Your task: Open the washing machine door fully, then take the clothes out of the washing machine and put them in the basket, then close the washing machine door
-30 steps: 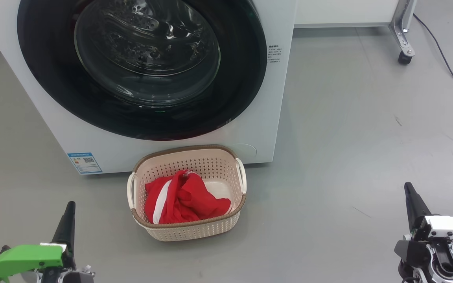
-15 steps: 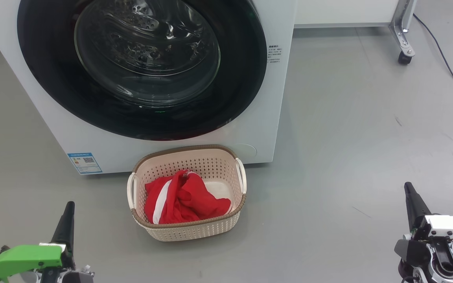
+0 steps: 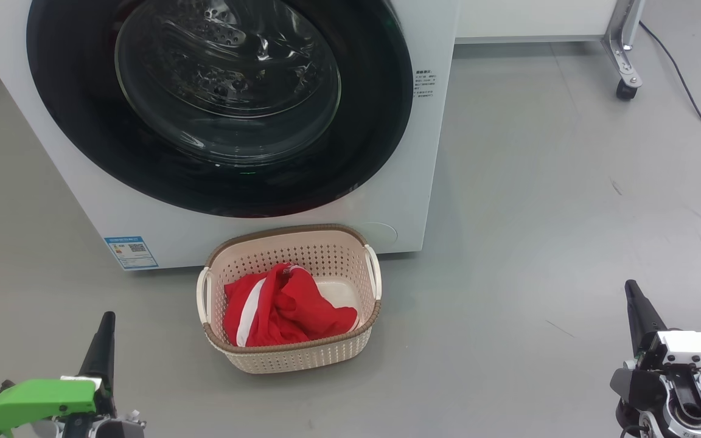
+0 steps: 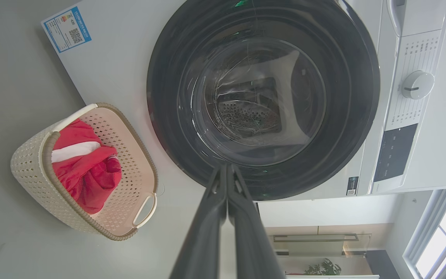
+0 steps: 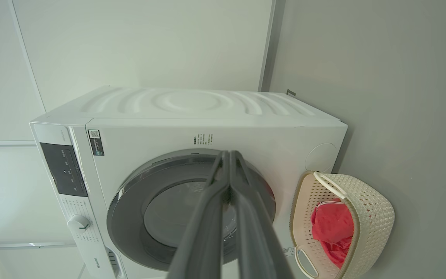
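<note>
Head view: set high, facing forward and down, fairly near. The washing machine door is cropped by the top edge, and the basket sits mid-frame on the floor.
Left wrist view: low, rolled sideways so the floor lies at frame left. It sights along the left tool, nearly square to that door.
Right wrist view: rolled the opposite way, floor at frame right. It sights along the right tool, oblique and seemingly farther back.
Shared by all three: washing machine door, basket, floor.

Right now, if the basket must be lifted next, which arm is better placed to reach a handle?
Probably left. In the head view the left gripper sits closer to the basket, while the right gripper stands farther off to the side. Both are shut, so it must open first.
</note>
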### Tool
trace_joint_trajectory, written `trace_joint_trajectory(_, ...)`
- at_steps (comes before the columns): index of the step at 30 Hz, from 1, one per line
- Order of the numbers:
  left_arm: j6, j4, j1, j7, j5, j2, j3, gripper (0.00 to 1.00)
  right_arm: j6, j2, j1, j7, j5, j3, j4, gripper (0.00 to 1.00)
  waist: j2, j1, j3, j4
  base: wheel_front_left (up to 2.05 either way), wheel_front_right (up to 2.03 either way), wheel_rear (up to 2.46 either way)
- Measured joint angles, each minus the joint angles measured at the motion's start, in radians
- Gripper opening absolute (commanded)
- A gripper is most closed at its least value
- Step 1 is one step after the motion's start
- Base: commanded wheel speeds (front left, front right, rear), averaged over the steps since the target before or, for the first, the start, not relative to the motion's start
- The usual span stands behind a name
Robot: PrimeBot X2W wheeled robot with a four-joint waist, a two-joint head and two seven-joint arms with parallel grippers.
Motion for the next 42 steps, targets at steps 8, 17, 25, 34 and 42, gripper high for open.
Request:
trace_joint_trajectory(8,0.0,0.0,0.0,0.0,0.0,0.0,0.001,0.0,0.0,0.0,0.0,0.0,0.0,-0.001,0.001,0.0,0.0,0.0,0.0,0.0,0.0,0.0,0.0)
trace_joint_trajectory(17,0.0,0.0,0.0,0.004,0.0,0.0,0.001,0.0,0.0,0.0,-0.001,0.0,0.0,-0.002,0.003,0.0,0.0,0.0,0.0,0.0,0.0,0.0,0.0)
trace_joint_trajectory(25,0.0,0.0,0.0,0.004,0.0,0.0,0.002,0.0,0.003,0.001,-0.001,0.0,0.0,-0.003,0.005,0.0,0.0,0.0,0.0,0.0,0.0,0.0,0.0)
trace_joint_trajectory(34,0.0,-0.001,0.0,0.004,0.0,-0.001,0.003,0.0,0.003,0.001,-0.001,0.0,0.0,-0.004,0.006,0.0,0.0,0.0,0.0,0.0,0.0,0.0,0.0)
trace_joint_trajectory(42,0.0,-0.001,0.0,0.004,0.0,-0.001,0.003,0.0,0.003,0.001,-0.001,0.0,0.0,-0.005,0.007,0.0,0.0,0.0,0.0,0.0,0.0,0.0,0.0)
